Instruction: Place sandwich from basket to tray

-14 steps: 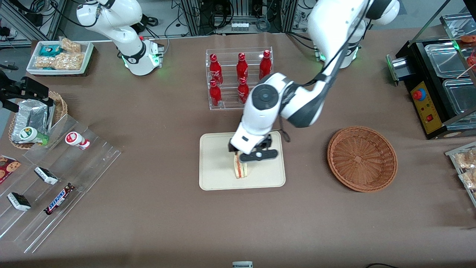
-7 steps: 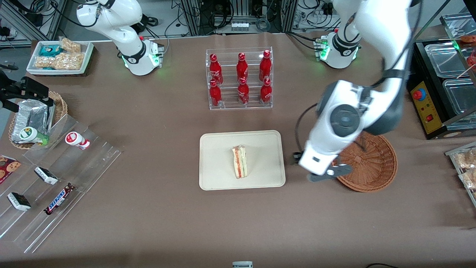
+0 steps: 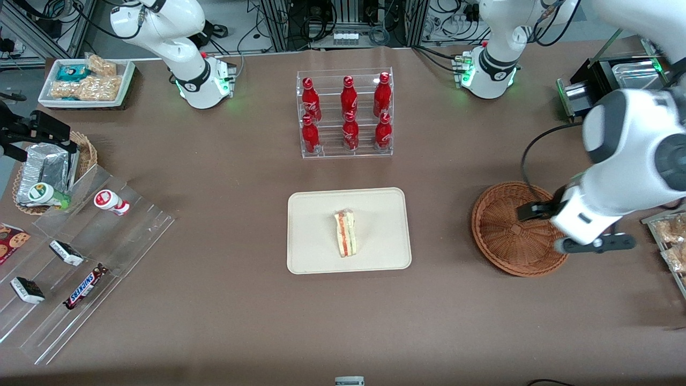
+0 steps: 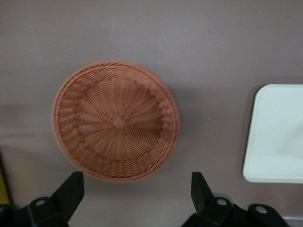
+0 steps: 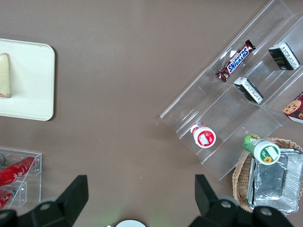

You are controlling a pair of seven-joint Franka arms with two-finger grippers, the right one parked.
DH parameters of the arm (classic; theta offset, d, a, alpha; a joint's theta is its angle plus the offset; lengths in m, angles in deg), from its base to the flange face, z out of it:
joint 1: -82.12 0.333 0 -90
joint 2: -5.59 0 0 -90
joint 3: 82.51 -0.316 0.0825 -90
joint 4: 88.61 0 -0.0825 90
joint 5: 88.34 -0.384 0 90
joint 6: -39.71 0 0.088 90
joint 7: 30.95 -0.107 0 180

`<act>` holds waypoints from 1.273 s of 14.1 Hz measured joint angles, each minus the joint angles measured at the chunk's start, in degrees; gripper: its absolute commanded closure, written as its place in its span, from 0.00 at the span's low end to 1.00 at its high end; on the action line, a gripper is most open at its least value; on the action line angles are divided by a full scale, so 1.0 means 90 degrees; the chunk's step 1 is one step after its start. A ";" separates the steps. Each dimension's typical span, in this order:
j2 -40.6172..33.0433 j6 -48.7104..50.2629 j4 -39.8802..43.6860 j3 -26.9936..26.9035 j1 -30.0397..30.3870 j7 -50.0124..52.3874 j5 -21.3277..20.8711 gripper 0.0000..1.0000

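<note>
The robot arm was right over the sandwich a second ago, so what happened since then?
The gripper let go of the sandwich, lifted away and swung toward the working arm's end of the table; it now hangs open over the basket's edge. The sandwich stayed on the tray, and the basket is empty as before.

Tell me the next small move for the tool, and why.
Probably none beyond parking: lift the tool clear and stop. The sandwich already rests on the tray, the basket is empty, and the tool hangs open above the table, near the basket's rim, holding nothing.
</note>
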 measured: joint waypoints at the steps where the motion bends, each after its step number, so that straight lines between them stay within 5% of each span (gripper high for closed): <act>1: -0.0126 0.0151 -0.0009 0.0003 0.0074 -0.0058 0.0001 0.00; 10: -0.1216 0.0790 -0.0421 0.0010 0.0307 -0.0070 0.0308 0.00; 18: -0.1271 0.0778 -0.0559 0.0010 0.0382 -0.0070 0.0338 0.00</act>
